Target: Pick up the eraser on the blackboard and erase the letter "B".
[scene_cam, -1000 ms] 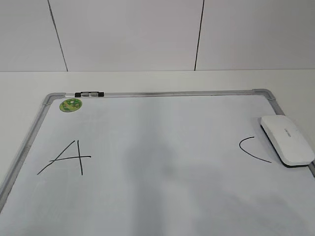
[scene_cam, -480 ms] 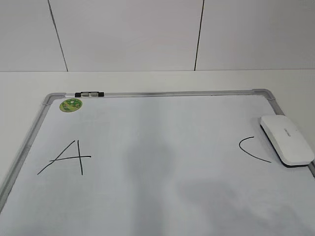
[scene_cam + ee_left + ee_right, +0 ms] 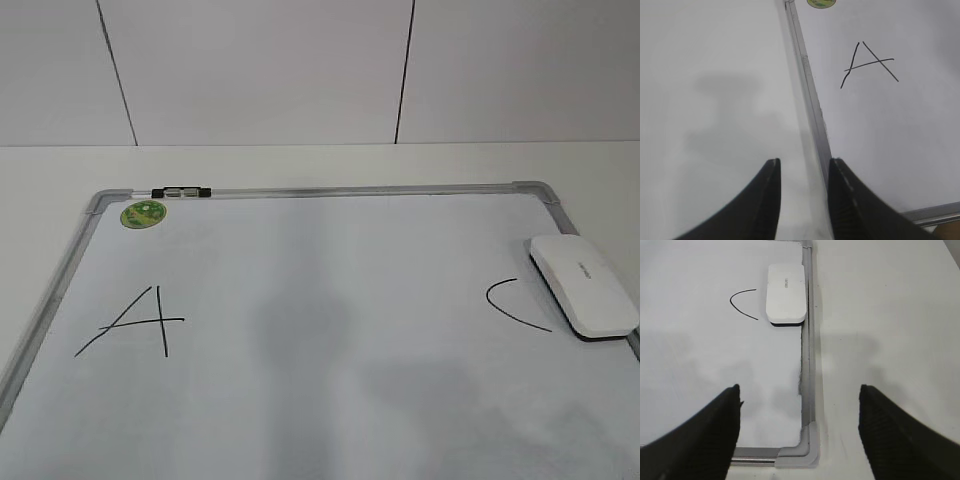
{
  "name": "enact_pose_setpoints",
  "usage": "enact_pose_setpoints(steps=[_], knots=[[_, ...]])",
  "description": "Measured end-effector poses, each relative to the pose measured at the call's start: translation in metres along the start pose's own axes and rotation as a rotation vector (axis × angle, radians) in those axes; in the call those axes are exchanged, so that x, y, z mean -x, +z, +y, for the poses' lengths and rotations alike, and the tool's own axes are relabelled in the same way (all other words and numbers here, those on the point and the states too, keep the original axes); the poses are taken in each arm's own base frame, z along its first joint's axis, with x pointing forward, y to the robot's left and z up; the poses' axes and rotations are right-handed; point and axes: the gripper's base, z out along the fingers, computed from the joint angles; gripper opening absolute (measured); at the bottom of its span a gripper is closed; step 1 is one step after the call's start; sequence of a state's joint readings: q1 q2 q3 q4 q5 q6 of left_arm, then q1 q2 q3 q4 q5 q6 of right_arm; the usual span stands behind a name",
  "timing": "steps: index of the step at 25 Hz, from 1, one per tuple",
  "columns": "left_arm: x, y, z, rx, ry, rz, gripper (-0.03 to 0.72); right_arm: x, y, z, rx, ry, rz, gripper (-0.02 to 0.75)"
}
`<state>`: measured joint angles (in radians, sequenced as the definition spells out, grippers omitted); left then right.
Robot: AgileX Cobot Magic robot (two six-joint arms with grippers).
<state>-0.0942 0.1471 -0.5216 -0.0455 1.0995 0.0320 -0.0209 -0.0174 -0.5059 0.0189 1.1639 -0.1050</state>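
The blackboard [image 3: 350, 189] is a white board in a grey frame, lying flat. The white eraser [image 3: 583, 285] rests on its right edge beside a black "C" [image 3: 512, 303]. A black "A" [image 3: 135, 322] is at the left. No letter "B" shows; the board between them is blank. Neither gripper shows in the exterior view. My right gripper [image 3: 799, 395] is open wide and empty above the board's near right corner [image 3: 807, 440], with the eraser [image 3: 786, 294] well ahead. My left gripper [image 3: 802, 167] is open a little and empty over the board's left frame [image 3: 810, 100].
A round green sticker [image 3: 144, 213] and a small black clip [image 3: 181, 190] sit at the board's far left corner. White table surrounds the board, and a white panelled wall stands behind. The "A" [image 3: 867, 65] lies ahead and right of my left gripper.
The eraser, the letters and the board have not moved. Only a faint shadow over the board's lower right has shifted.
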Motion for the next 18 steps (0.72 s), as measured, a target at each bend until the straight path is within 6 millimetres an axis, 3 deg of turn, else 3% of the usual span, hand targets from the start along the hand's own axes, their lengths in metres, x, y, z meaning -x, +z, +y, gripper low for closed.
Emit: enact_pose_setpoints(steps=[7, 18], knots=[[-0.013, -0.017, -0.001, 0.002, 0.008, -0.133, 0.243, 0.001, 0.000, 0.000, -0.001, 0.000, -0.007, 0.588], [-0.013, -0.017, -0.001, 0.000, 0.008, -0.127, 0.243, 0.001, 0.001, 0.000, -0.004, -0.001, -0.014, 0.587]])
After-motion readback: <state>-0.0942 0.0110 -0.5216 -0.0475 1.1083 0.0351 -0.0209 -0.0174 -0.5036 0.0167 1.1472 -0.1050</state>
